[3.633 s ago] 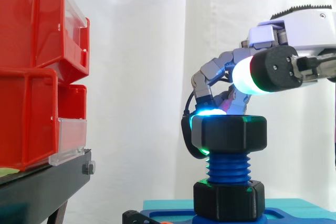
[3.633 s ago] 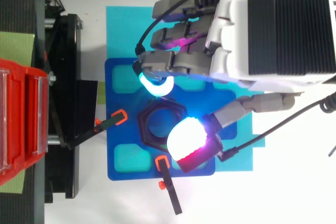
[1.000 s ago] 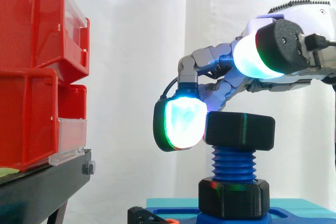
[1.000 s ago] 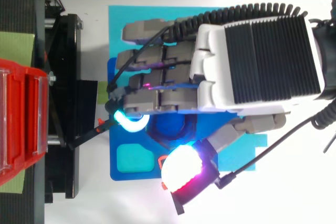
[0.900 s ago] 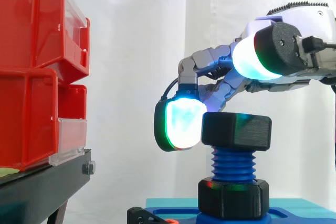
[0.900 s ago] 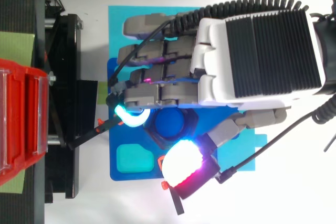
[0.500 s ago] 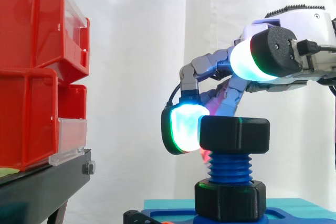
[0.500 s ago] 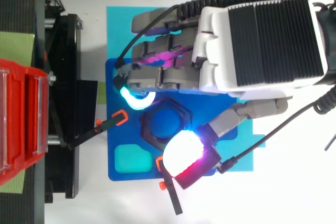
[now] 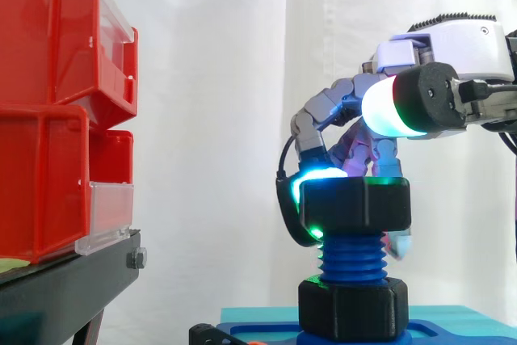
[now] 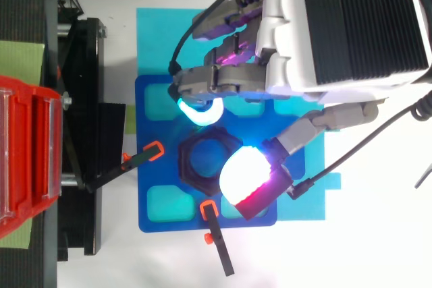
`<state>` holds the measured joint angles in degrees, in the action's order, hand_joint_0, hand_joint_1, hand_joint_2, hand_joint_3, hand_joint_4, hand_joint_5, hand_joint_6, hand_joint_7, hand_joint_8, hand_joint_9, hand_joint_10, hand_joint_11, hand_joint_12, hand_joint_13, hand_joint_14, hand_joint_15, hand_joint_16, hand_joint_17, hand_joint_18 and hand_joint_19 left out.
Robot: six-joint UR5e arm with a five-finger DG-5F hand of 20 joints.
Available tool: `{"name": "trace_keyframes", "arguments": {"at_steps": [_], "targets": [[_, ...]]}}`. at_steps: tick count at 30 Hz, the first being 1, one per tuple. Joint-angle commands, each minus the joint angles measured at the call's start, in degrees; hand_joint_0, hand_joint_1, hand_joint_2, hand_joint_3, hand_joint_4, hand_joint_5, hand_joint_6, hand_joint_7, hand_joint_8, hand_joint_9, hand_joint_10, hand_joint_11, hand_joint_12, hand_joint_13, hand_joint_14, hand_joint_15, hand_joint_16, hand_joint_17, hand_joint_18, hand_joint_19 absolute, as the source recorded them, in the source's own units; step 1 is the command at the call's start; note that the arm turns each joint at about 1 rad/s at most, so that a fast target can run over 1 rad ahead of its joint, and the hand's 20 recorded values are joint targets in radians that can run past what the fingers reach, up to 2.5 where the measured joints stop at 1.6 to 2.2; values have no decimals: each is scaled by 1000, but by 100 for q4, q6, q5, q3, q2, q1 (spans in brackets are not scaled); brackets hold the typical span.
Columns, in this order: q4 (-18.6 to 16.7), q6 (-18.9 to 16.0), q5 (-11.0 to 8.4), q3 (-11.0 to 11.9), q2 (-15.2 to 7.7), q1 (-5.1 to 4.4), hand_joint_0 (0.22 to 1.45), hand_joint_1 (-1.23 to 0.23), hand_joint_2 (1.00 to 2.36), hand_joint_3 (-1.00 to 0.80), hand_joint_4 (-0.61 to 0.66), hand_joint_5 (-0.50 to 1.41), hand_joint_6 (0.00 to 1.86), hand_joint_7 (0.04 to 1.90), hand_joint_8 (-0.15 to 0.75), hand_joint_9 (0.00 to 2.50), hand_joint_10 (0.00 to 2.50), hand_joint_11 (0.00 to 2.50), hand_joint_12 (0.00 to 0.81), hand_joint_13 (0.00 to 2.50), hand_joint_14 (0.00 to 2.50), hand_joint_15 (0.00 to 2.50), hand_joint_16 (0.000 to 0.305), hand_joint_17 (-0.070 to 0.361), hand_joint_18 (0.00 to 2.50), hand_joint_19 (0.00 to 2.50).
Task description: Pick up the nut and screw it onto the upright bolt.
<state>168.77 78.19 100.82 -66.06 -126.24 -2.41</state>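
In the side view, the black hexagonal plastic nut (image 9: 355, 204) sits at the top of the upright blue threaded plastic bolt (image 9: 352, 260), with several turns of thread bare below it. Under those threads a second black hexagonal collar (image 9: 352, 308) rests on the blue plastic base plate (image 9: 266, 332), which lies on a teal mat (image 9: 452, 313). The hand (image 9: 452, 46) comes in from the right, above the nut, with its fingers curled down around it. One cyan-green glowing pad (image 9: 309, 187) lies against the nut's upper left corner on the far side. The white glowing thumb pad (image 9: 386, 111) hangs above the nut's right part, apart from it. At the left, stacked red plastic bins (image 9: 48, 111) stand on a black metal stand (image 9: 65, 288).

In the top view, the nut (image 10: 191, 143) shows as a hexagonal ring with the bolt's blue top (image 10: 204, 160) inside it, near the middle of the base plate (image 10: 156, 166). The hand (image 10: 351, 25) covers the far right of the plate. Its curled fingers end in the cyan pad (image 10: 200, 114), just beyond the nut's far edge. The thumb pad (image 10: 244, 175) lies over the nut's near right corner. Two orange-and-black clamps (image 10: 152, 150) grip the plate, one at its left edge and one at its near edge. The mat (image 10: 158, 38) reaches out beyond the plate on the far side. The stand (image 10: 88, 85) and a red bin (image 10: 27, 153) lie to the left.
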Motion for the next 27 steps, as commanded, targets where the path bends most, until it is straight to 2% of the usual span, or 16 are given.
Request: {"name": "trace_keyframes", "arguments": {"at_steps": [1,3,12,14,15,16,23,27], "targets": [[-11,3,87,6,-6,56,548,-228,1000,-500,89,48,709,1105,201,1612,5,134,95,1104,0,0,3,7,792,0],[-20,3,166,6,3,118,548,-227,1000,-500,86,49,709,1100,196,1643,6,162,99,1109,0,0,3,7,800,12],[7,12,307,94,3,223,546,-217,1000,-500,65,49,699,1125,212,1667,8,193,99,1137,0,0,3,7,813,27],[33,12,351,182,3,250,545,-208,1000,-500,87,51,657,1190,229,1633,7,192,111,1115,0,0,4,8,777,11],[77,21,377,225,3,267,543,-199,1000,-500,130,61,554,1378,226,1607,8,198,121,1077,0,0,5,12,732,0],[130,39,403,278,3,285,541,-193,1000,-500,163,52,502,1422,243,1565,7,190,129,1043,0,0,6,14,697,0],[358,153,483,559,3,329,530,-175,1000,-500,241,-29,505,1126,250,1359,5,140,163,943,0,0,13,29,631,25],[270,162,483,559,3,311,525,-171,1000,-500,255,-46,505,1025,250,1292,4,111,174,893,0,0,16,35,612,47]]}}
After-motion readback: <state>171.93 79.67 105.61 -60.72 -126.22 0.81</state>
